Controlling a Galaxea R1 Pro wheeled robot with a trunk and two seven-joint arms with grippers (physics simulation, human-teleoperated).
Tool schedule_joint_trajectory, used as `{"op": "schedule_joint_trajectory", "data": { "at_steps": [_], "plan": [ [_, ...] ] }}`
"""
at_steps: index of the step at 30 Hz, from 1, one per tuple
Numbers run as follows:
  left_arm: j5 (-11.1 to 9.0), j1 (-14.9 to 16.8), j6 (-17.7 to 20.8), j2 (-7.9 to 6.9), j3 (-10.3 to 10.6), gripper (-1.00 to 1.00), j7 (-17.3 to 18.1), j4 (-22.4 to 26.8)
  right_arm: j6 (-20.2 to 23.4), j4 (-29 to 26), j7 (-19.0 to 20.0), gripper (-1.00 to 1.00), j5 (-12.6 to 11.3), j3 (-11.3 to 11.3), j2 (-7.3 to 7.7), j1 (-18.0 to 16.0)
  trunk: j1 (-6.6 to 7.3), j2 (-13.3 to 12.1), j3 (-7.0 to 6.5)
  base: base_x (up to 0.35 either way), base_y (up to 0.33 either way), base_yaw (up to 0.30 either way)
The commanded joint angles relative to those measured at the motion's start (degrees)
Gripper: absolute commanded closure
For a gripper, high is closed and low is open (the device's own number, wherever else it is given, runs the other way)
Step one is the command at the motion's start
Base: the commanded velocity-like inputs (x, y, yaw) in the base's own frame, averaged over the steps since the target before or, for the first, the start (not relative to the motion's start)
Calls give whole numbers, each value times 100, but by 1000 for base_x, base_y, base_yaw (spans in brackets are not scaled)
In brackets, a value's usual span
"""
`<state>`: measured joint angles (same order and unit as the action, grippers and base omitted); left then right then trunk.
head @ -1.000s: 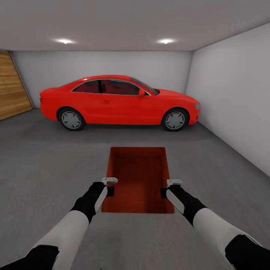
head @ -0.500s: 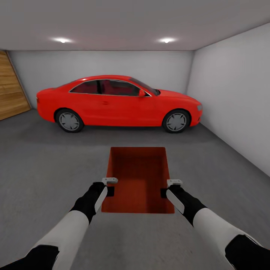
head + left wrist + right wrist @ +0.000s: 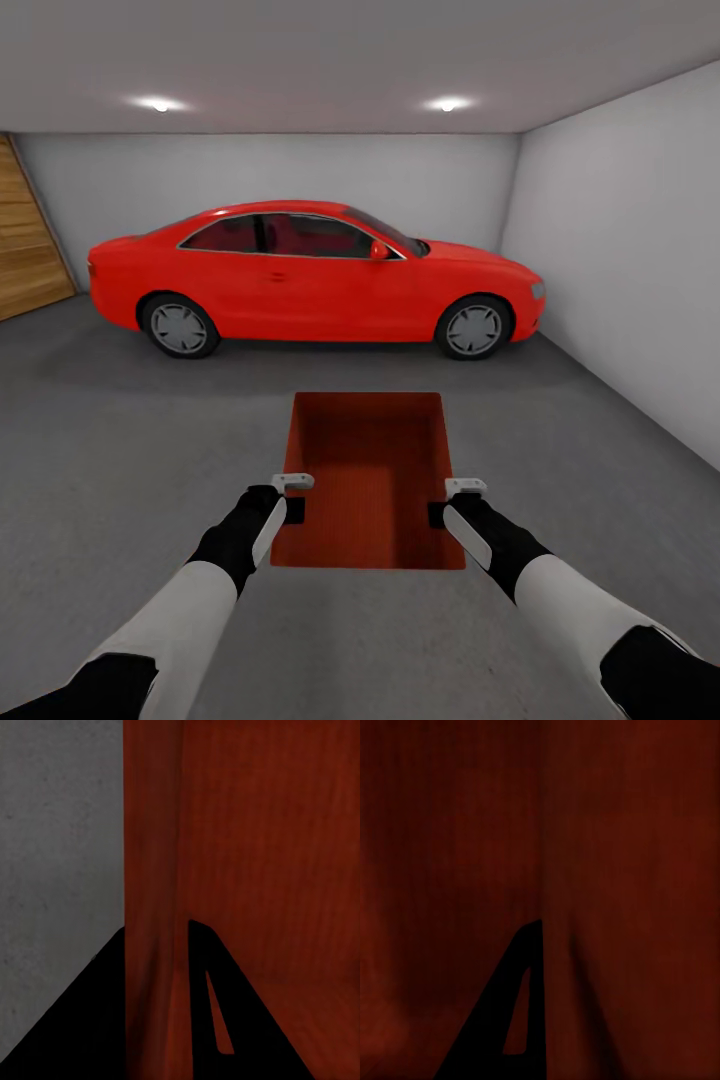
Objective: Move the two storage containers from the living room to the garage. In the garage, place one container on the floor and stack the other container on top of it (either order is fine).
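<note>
One red-orange lidless storage container [image 3: 370,470] hangs between my two arms in front of me, over the dark grey garage floor [image 3: 120,420]. My left gripper [image 3: 293,508] is shut on its left side wall, near the end closest to me. The left wrist view shows that thin wall [image 3: 154,870] passing between the two black fingers [image 3: 97,1020]. My right gripper [image 3: 440,513] is shut on the right side wall. In the right wrist view one black finger [image 3: 510,1005] lies against the container's red surface [image 3: 607,832].
A red coupe [image 3: 310,275] is parked side-on across the back of the garage. A wood-panelled door [image 3: 30,240] is at the far left and a white wall [image 3: 630,250] runs along the right. Bare floor stretches between me and the car.
The whole view has shifted: the car looks slightly larger and reaches further left, so the camera has moved. The container and both grippers hold the same place in the picture.
</note>
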<state>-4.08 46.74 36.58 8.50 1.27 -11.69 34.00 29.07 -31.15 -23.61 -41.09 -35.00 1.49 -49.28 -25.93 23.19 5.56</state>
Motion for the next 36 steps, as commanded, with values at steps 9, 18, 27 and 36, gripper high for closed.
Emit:
{"op": "schedule_joint_trajectory", "data": {
  "at_steps": [9, 18, 27, 36],
  "plan": [
    [12, 2, 43, -6, 5, 100, -67, 5, -131, -14, -82, 100, 269, 266, 317, -11, -7, 13, 13, 323, 0, 0],
    [13, 2, 43, -6, 5, 100, -71, 6, -134, -14, -82, 100, 269, 266, 317, -11, -7, 13, 13, 323, 0, 0],
    [12, 2, 43, -6, 5, 100, -69, 2, -138, -14, -82, 100, 269, 266, 317, -11, -7, 13, 13, 323, 0, 0],
    [12, 2, 43, -6, 5, 100, -70, 1, -138, -14, -91, 100, 269, 266, 317, -11, -7, 13, 13, 323, 0, -89]
  ]
}}
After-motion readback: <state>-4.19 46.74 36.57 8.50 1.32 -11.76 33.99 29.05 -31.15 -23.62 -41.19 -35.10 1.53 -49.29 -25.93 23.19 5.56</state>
